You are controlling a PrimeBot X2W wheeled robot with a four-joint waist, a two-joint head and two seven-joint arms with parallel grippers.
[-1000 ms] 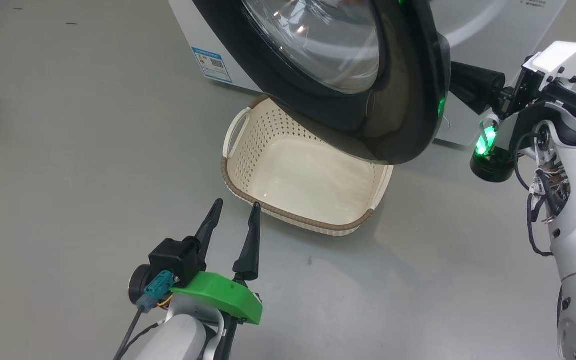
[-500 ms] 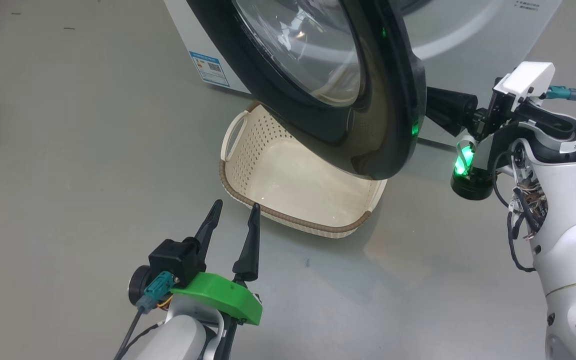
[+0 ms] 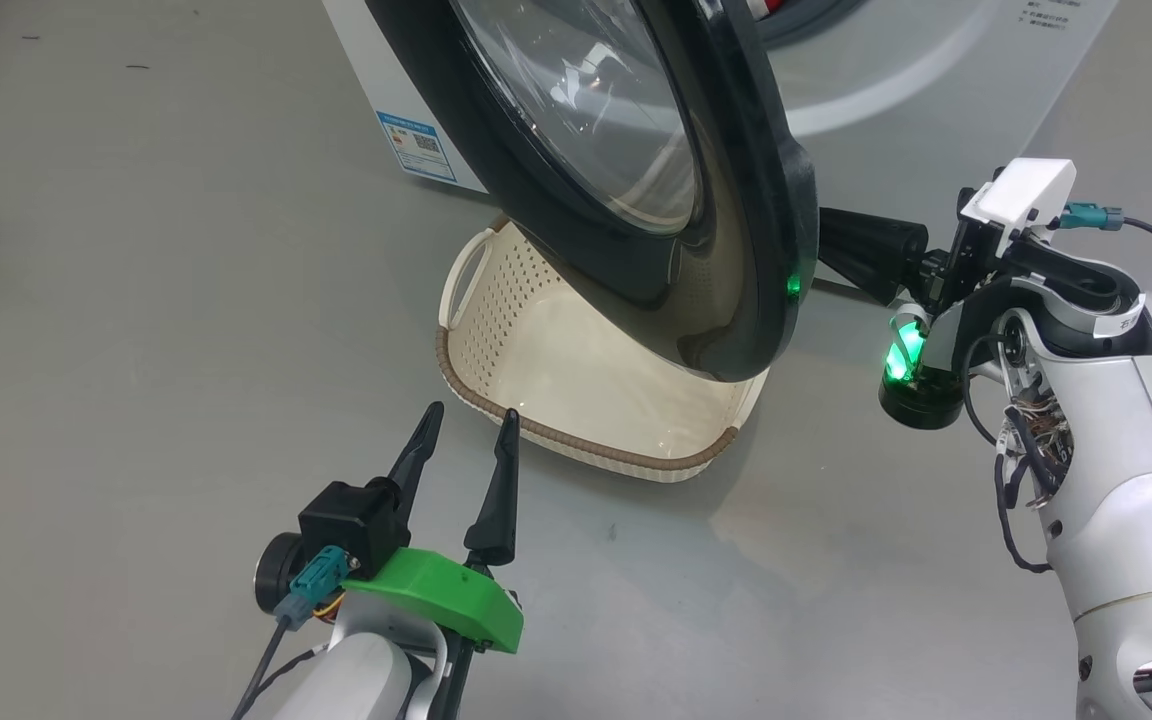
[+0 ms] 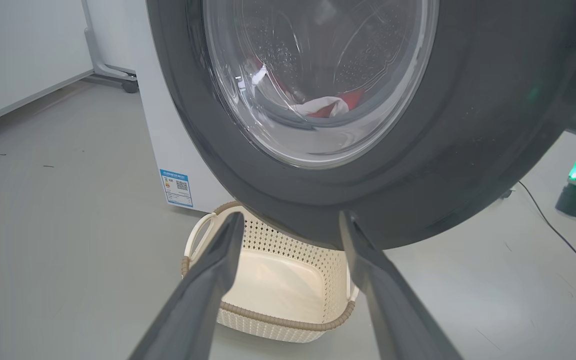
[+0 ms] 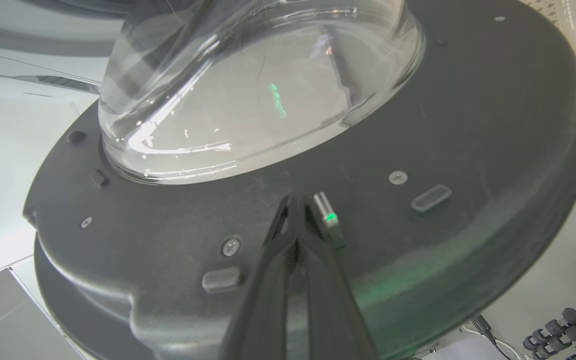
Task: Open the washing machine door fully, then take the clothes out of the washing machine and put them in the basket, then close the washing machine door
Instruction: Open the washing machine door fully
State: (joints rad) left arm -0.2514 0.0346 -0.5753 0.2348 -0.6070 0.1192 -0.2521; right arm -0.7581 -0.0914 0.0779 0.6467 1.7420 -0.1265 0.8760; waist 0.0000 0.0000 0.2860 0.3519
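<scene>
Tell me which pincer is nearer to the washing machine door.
Right. The right pincer, shut, has its tips seemingly on the washing machine door, inner side. The left pincer, open, hovers beside the basket, apart from the door.

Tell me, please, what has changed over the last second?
The washing machine door has swung wider, its free edge moving left in the head view. The shut right tool, tips at the door's inner face, followed it. The open left tool and the empty basket stayed put.

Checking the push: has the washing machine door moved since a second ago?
Yes. The washing machine door swung left: its lower edge, earlier past the basket's right corner, now lies inside it.
</scene>
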